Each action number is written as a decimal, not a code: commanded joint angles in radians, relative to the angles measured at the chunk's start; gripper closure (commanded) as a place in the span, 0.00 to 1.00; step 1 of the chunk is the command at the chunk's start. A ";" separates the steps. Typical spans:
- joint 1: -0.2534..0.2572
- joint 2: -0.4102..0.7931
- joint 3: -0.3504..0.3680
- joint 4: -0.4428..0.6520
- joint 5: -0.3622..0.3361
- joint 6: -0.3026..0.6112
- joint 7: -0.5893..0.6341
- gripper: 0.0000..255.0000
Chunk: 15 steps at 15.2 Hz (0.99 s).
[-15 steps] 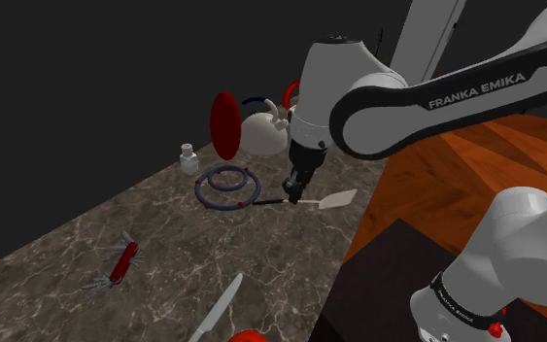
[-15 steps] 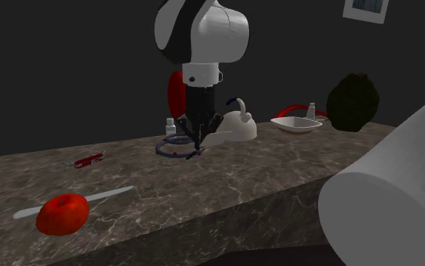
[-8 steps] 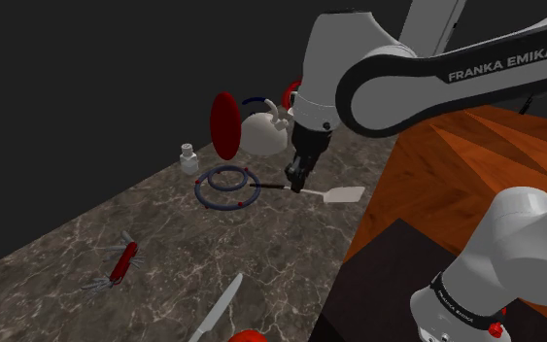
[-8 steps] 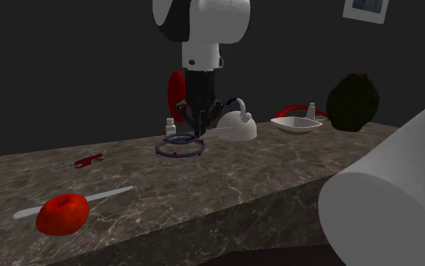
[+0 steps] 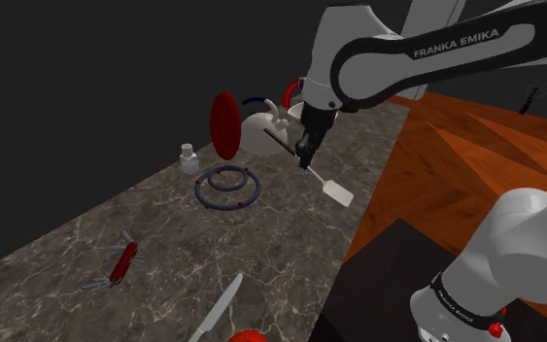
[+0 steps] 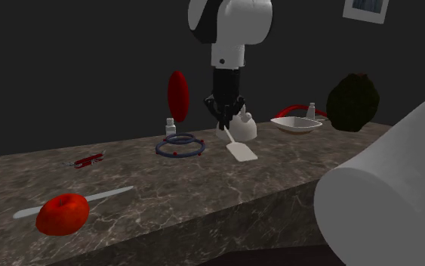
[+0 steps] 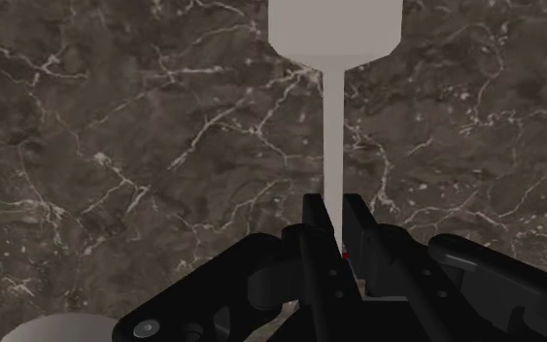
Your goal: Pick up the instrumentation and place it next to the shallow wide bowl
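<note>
Spatula (image 7: 332, 107) in gripper (image 7: 333, 214) (aloft, aslant)

White glossy arm (image 5: 538, 243), rounded links; dark grey joint bands; white "FRANKA EMIKA" lettering (image 5: 456, 41) on dark band; small red marks near base; all-black gripper (image 5: 304, 158), blocky fingers (image 7: 316, 243).

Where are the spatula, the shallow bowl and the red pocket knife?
spatula (image 5: 338, 193), shoulder view, on its flat pale blade.
shallow bowl (image 6: 297, 127), second exterior view, on its white outer wall.
pocket knife (image 5: 122, 262), shoulder view, on its red body.
</note>
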State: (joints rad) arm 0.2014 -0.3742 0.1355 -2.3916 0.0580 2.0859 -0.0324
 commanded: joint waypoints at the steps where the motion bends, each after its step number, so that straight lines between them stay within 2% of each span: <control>1: -0.022 0.028 -0.034 0.021 -0.013 0.006 -0.048 1.00; 8: -0.090 0.147 -0.140 0.135 -0.041 0.008 -0.205 1.00; 15: -0.152 0.300 -0.228 0.304 -0.038 -0.010 -0.356 1.00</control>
State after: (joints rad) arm 0.0606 -0.0995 -0.0778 -2.1119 0.0183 2.0742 -0.3601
